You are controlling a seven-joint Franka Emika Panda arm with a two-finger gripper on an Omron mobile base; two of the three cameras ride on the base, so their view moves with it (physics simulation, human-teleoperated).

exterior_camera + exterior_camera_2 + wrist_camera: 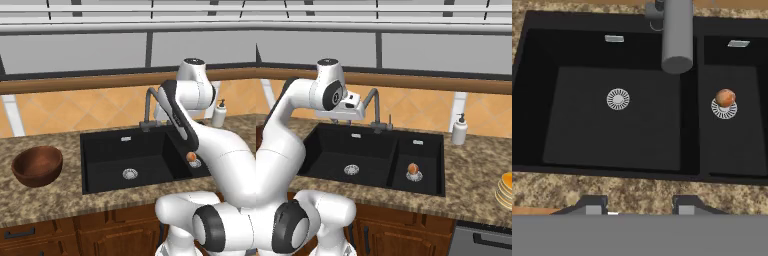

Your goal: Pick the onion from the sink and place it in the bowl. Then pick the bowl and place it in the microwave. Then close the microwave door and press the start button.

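Onion (725, 97), small round orange-brown, sits on the right basin's drain, right of the empty, part-spread gripper (641, 204).

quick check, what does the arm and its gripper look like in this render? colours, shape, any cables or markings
Glossy white arm of rounded, tubular links, with dark grey to black bands and round caps at the joints. The gripper shows two small dark grey finger tips with squared ends. No cables, logos or markings are visible.

No text, label, brand or number can be read anywhere
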